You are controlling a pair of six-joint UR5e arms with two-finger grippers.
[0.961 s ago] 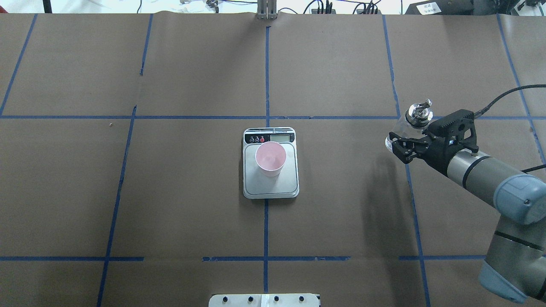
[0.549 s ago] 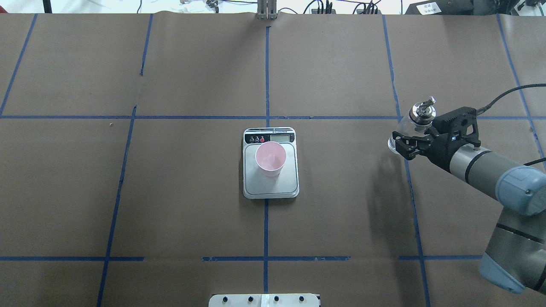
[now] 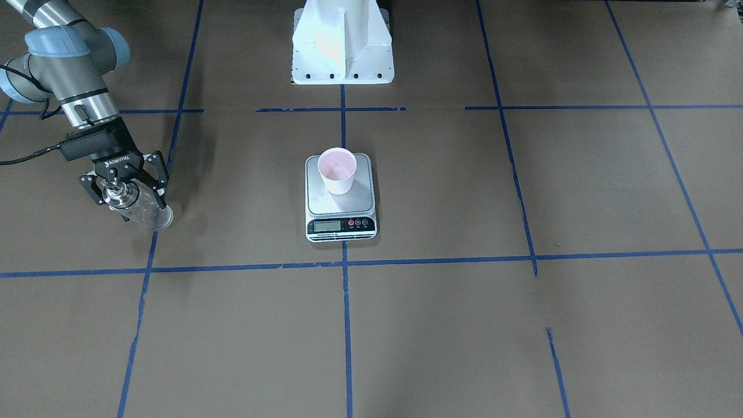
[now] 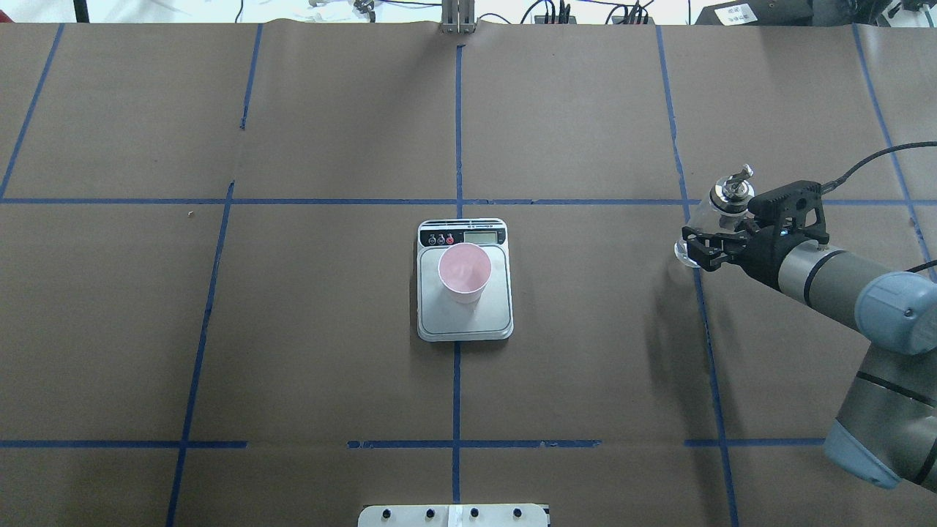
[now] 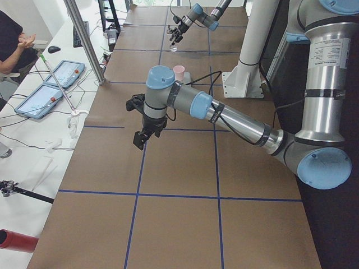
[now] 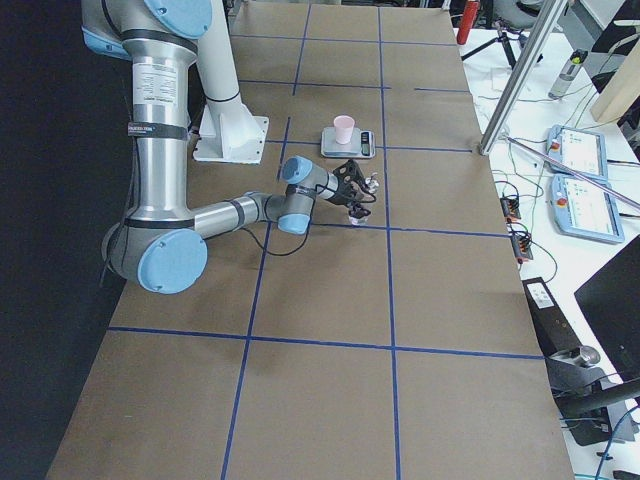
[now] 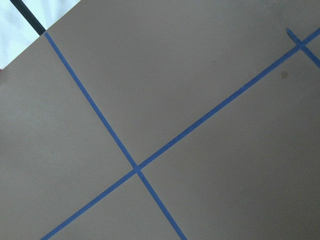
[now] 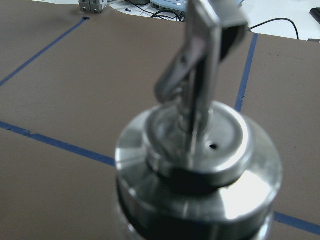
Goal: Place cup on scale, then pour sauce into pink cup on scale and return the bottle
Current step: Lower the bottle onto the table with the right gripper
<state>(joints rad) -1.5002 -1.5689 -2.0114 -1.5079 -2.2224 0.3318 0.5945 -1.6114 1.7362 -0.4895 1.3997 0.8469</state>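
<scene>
Right gripper [image 4: 695, 247] has sunk lower and eased rightward, fingers clamped on the tilted bottle [image 4: 732, 194], well apart from the scale [image 4: 465, 322]. Cup [image 4: 464, 271] stands on the scale. Left gripper [image 5: 140, 137]: open and empty, above the table. Brown paper table [image 4: 329, 351], blue tape [image 4: 456, 110] grid.

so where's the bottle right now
In the overhead view the bottle is far out on the right, gripped by the right tool over a blue tape line, well right of the scale and cup.
</scene>
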